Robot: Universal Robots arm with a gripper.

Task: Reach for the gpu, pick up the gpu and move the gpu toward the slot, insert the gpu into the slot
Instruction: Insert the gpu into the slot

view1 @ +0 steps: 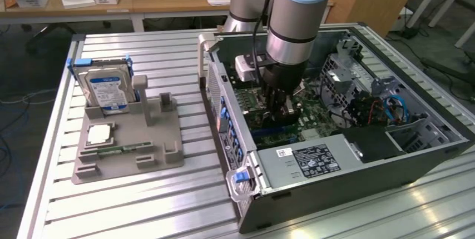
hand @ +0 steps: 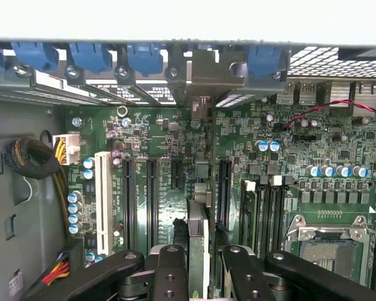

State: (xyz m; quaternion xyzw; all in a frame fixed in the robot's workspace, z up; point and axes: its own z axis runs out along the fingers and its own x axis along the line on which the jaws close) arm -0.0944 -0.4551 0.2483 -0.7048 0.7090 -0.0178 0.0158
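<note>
The black two-fingered gripper point(hand: 198, 266) is pinching the thin dark-green gpu card point(hand: 198, 241) edge-on between its fingers, low in the centre of the wrist frame. The card is standing upright over the green motherboard point(hand: 169, 163), its grey bracket end toward the case's rear wall. In the exterior frame's centre, the silver-grey arm point(view1: 293, 22) is reaching down into the open grey computer case point(view1: 356, 172).

A thick cylindrical arm point(view1: 293, 22) is seen, sheathed in silver-grey metal with a pale blue joint cap and a black band. Black cables are run alongside it. Black linkage fingers point(hand: 169, 276), studded with round pivot screws, are carried below.
</note>
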